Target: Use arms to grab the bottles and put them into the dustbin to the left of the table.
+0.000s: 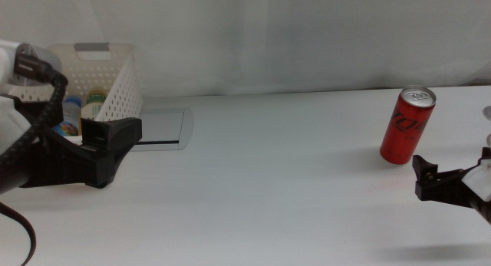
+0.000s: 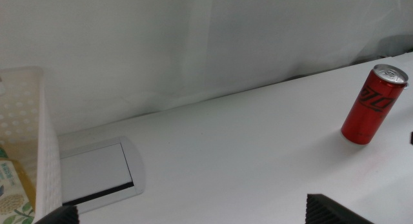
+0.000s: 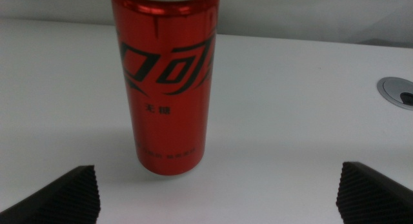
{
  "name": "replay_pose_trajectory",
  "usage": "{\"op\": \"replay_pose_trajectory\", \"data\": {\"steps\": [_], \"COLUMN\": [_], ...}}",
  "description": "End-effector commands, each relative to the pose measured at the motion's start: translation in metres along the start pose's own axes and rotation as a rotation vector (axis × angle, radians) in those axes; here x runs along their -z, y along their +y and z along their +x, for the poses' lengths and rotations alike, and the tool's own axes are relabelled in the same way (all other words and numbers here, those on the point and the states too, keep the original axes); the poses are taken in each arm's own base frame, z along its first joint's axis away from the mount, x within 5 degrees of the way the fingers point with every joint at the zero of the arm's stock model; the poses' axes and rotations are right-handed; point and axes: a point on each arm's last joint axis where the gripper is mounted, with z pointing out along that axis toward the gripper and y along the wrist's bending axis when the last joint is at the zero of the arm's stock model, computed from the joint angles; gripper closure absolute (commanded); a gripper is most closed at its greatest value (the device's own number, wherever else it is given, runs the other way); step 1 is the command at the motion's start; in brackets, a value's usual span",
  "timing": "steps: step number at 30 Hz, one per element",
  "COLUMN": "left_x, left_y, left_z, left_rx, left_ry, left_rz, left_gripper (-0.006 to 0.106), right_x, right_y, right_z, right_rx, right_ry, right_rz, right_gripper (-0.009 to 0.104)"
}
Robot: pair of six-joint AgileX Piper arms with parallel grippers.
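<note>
A red soda can (image 1: 408, 125) stands upright at the table's right side, also seen in the left wrist view (image 2: 373, 104) and large in the right wrist view (image 3: 166, 82). My right gripper (image 1: 423, 180) sits just in front of the can, open, its jaws wide apart and nothing between them (image 3: 219, 195). The white perforated dustbin (image 1: 115, 70) stands at the far left. Inside it lie a blue-capped bottle (image 1: 72, 106) and a green-labelled bottle (image 1: 96, 102) (image 2: 13, 185). My left gripper (image 1: 115, 139) hovers beside the dustbin (image 2: 29, 121), open and empty.
A grey inset panel (image 1: 163, 128) lies in the white tabletop (image 1: 268, 197) right next to the dustbin. A round cable grommet (image 3: 400, 92) sits in the table beyond the can. A white curtain closes the back.
</note>
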Motion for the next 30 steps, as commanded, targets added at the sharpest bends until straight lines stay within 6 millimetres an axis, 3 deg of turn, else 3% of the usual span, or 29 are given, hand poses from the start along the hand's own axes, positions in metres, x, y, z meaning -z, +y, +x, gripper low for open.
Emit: {"op": "replay_pose_trajectory", "data": {"steps": [1,30], "left_x": [0.0,0.0], "left_y": [-0.002,-0.002], "left_z": [0.001,0.001], "left_rx": [0.015,0.004], "left_ry": [-0.004,-0.004], "left_rz": [0.011,0.011], "left_gripper": [0.009,0.009], "right_x": [-0.009,-0.109], "right_y": [0.002,0.023], "right_z": [-0.002,-0.012], "right_rx": [0.013,-0.025], "right_ry": [-0.037,-0.067], "right_rz": [0.0,-0.015], "right_gripper": [-0.008,-0.008]}}
